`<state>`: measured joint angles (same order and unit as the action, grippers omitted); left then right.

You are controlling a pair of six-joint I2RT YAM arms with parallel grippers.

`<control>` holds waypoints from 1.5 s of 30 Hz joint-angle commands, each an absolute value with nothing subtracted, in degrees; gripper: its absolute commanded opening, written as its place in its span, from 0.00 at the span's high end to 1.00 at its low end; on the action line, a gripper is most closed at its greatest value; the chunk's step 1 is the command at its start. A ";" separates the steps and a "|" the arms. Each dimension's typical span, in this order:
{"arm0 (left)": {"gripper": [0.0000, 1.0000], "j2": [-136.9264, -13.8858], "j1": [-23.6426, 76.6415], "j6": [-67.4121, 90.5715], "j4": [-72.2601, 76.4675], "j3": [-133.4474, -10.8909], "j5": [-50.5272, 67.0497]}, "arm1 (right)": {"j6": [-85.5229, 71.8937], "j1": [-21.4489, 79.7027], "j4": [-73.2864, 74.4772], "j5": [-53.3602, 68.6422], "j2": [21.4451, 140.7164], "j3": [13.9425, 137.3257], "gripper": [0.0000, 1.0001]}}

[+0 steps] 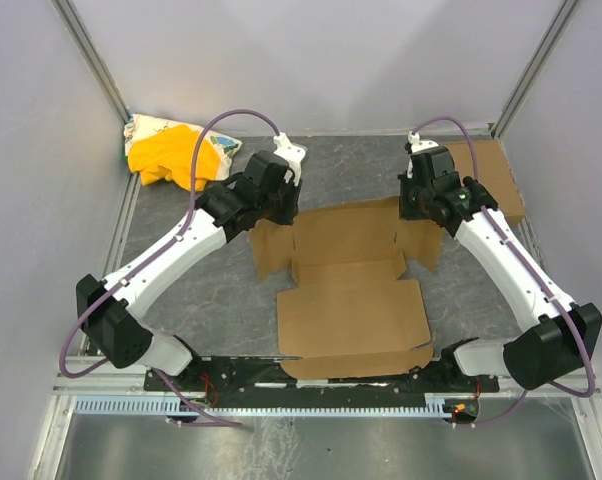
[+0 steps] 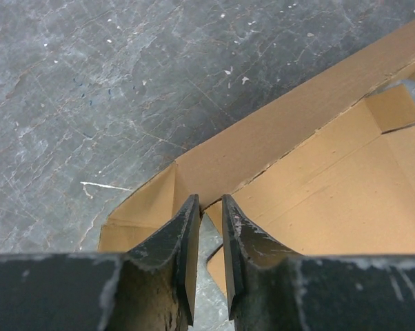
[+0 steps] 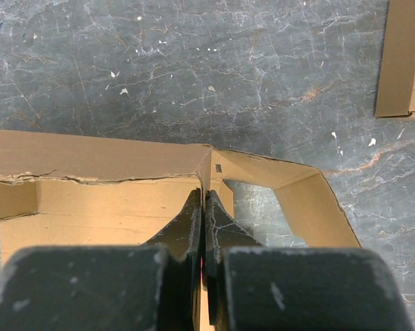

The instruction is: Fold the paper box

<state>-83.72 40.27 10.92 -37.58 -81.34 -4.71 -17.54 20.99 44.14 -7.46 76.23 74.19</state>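
Grey marbled table (image 1: pixel 351 170), paper box (image 1: pixel 351 312), pale walls (image 1: pixel 311 60)

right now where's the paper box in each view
top external: paper box at table centre, between the arms.
left wrist: lower right, one flap running diagonally; left tool at its corner.
right wrist: left and centre, a flap across the middle; right tool at its corner.
shared landmark: grey marbled table.

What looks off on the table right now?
The paper box has a ragged, cracked-looking fold line along its raised far wall, seen in the right wrist view. A crumpled yellow cloth lies in the far left corner, apart from the box.
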 commanded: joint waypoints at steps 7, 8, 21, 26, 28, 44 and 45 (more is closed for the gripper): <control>0.53 -78.77 40.78 6.48 -35.82 -77.10 -21.94 | -17.67 21.55 40.62 -5.11 75.85 74.09 0.98; 0.51 -78.30 40.78 6.08 -35.33 -76.30 -22.90 | -17.69 21.51 40.49 -4.98 76.03 74.07 0.98; 0.61 -80.37 40.78 12.70 -42.42 -79.89 -17.99 | -17.76 21.55 40.57 -5.50 76.25 73.86 0.98; 0.63 -80.60 40.78 16.89 -41.71 -81.01 -7.88 | -18.02 21.49 40.46 -5.42 76.39 73.75 0.98; 0.63 -80.32 40.76 17.87 -40.53 -80.41 -5.75 | -17.92 21.53 40.36 -5.19 76.50 73.77 0.98; 0.64 -79.87 40.78 27.91 -32.87 -76.39 -4.30 | -17.78 21.53 39.89 -3.96 76.35 73.44 0.98; 0.64 -79.29 40.78 29.41 -31.56 -75.66 -4.73 | -17.73 21.52 39.96 -3.96 76.35 73.42 0.98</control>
<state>-81.19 40.58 22.44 -38.79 -77.36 -4.60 -17.72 21.26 42.13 -5.13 76.73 73.63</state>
